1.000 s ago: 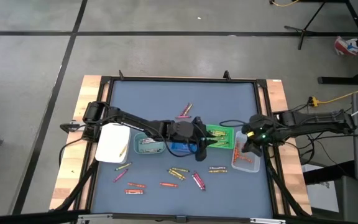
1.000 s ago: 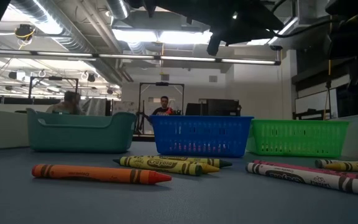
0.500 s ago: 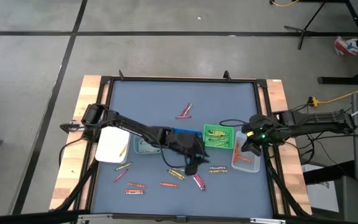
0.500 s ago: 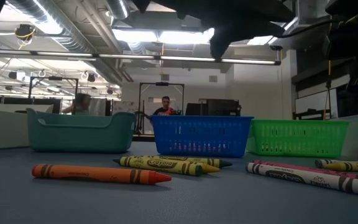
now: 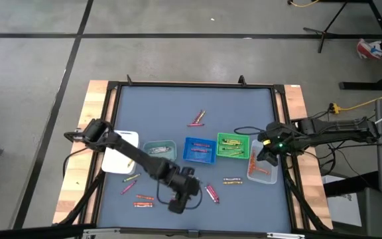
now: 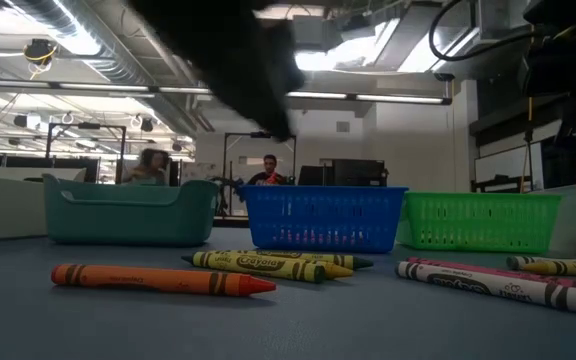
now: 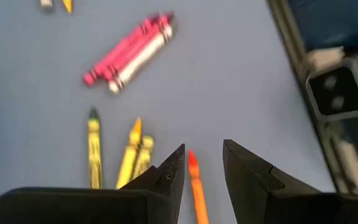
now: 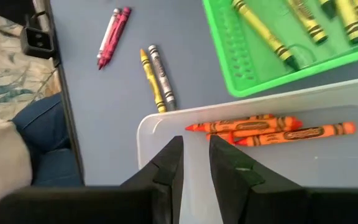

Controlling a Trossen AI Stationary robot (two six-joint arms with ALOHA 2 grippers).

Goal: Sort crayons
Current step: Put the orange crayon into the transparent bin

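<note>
Loose crayons lie on the blue-grey mat: an orange one [image 7: 196, 186], yellow ones [image 7: 135, 155] and pink ones [image 7: 129, 50]. In the low view the orange crayon [image 6: 163, 280] lies flat in front of the teal tray [image 6: 128, 210]. My left gripper [image 7: 201, 165] is open near the table's front edge [image 5: 178, 202], above the mat, its fingers either side of the orange crayon without touching it. My right gripper [image 8: 194, 149] hangs over the clear tray [image 5: 262, 167], slightly open and empty. That tray holds orange crayons [image 8: 272, 130].
White [image 5: 120, 154], teal [image 5: 159, 151], blue [image 5: 200, 149] and green [image 5: 233, 147] trays stand in a row across the middle. The green tray holds yellow-green crayons [image 8: 272, 37]. Pink crayons [image 5: 196, 119] lie toward the far side. More crayons [image 5: 144, 199] lie near the front.
My left gripper has swung from above the blue and green trays toward the table's near edge and somewhat to the left, ending over the loose crayons at the front. The crayons and trays have stayed in place.
</note>
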